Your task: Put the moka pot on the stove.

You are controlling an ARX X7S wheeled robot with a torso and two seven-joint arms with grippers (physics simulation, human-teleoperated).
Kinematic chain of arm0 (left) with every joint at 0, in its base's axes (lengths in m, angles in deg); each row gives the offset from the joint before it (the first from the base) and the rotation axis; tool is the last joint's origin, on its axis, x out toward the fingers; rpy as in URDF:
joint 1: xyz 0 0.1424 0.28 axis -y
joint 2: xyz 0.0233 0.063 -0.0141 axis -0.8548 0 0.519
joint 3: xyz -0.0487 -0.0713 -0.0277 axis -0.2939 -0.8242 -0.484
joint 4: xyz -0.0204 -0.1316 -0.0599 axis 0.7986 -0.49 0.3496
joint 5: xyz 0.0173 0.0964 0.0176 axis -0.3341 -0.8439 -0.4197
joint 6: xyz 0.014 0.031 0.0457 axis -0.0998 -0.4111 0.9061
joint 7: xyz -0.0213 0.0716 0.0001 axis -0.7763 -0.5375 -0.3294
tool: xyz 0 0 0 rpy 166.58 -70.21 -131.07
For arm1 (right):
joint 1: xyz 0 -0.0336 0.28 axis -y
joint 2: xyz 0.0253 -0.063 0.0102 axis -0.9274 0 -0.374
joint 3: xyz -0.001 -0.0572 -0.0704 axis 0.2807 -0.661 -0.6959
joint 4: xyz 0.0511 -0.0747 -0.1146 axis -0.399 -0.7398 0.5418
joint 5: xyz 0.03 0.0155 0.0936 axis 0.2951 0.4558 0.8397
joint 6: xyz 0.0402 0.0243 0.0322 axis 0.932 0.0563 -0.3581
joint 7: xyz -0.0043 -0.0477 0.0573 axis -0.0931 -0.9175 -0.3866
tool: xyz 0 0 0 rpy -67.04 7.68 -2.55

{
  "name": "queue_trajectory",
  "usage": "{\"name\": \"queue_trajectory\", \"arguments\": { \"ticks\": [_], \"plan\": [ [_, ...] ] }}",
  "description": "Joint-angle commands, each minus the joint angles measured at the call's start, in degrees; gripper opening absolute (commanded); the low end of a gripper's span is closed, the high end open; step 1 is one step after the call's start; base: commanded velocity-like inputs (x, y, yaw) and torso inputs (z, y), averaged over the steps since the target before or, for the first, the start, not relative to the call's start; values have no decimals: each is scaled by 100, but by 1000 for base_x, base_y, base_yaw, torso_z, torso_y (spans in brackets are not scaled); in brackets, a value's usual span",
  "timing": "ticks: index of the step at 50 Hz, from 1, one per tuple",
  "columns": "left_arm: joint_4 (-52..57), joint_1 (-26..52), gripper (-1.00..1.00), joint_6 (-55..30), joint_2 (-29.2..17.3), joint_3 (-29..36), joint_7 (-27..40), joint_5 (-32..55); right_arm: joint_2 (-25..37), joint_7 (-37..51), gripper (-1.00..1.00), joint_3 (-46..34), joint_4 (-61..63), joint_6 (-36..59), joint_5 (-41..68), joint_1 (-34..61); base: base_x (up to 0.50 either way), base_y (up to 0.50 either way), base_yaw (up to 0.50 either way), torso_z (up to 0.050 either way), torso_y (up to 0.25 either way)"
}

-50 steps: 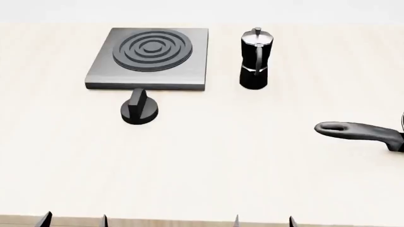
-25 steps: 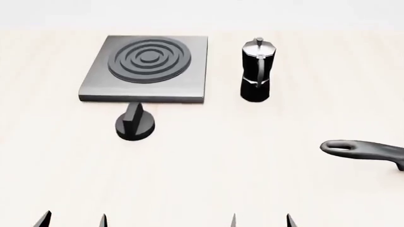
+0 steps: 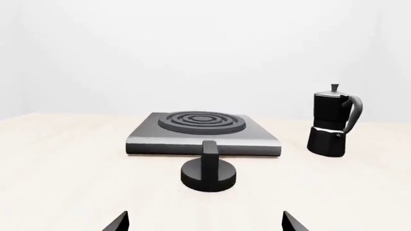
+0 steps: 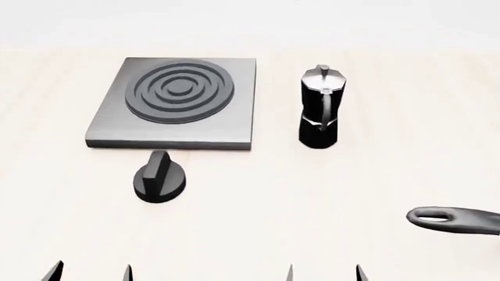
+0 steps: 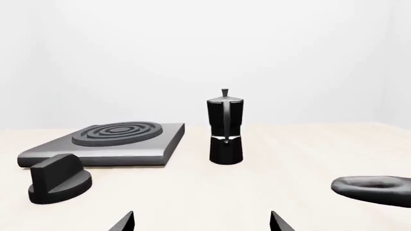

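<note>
Moka pot (image 4: 319,107) upright on counter (image 4: 312,187), just right of stove (image 4: 175,102), handle toward robot. Ahead of right gripper (image 4: 324,273), nearer than left gripper (image 4: 90,273). Both spread wide, empty.

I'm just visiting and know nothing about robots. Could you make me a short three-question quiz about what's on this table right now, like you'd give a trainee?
1. True or false: the moka pot already stands on the stove.
2. Multiple choice: in the head view, the black round knob lies
A. on the burner rings
B. on the table just in front of the stove
C. beside the pot's handle
3. Fill in: both grippers, left and right, are ____ and hold nothing.

Key
1. False: it stands upright on the table, apart from the stove, on the right arm's side.
2. B
3. open; only their fingertips show at the head view's near edge.
</note>
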Motion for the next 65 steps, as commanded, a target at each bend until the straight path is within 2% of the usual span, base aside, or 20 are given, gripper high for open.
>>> {"name": "queue_trajectory", "arguments": {
  "ticks": [1, 50, 65],
  "plan": [
    [1, 7, 100, 1, -38, 59, 46, 28, 34, 44, 100, -51, -2, -8, 35, 6, 215, 0, 0, 0, 0],
    [2, 33, 100, 6, -160, 253, 226, 128, 152, 169, 100, -233, 4, -2, 216, 29, 215, 0, 0, 0, 0],
    [4, 41, 100, 5, -192, 303, 287, 138, 185, 291, 100, -279, -37, -98, 95, 46, 0, 0, 0, 0, 0]
  ]
}}
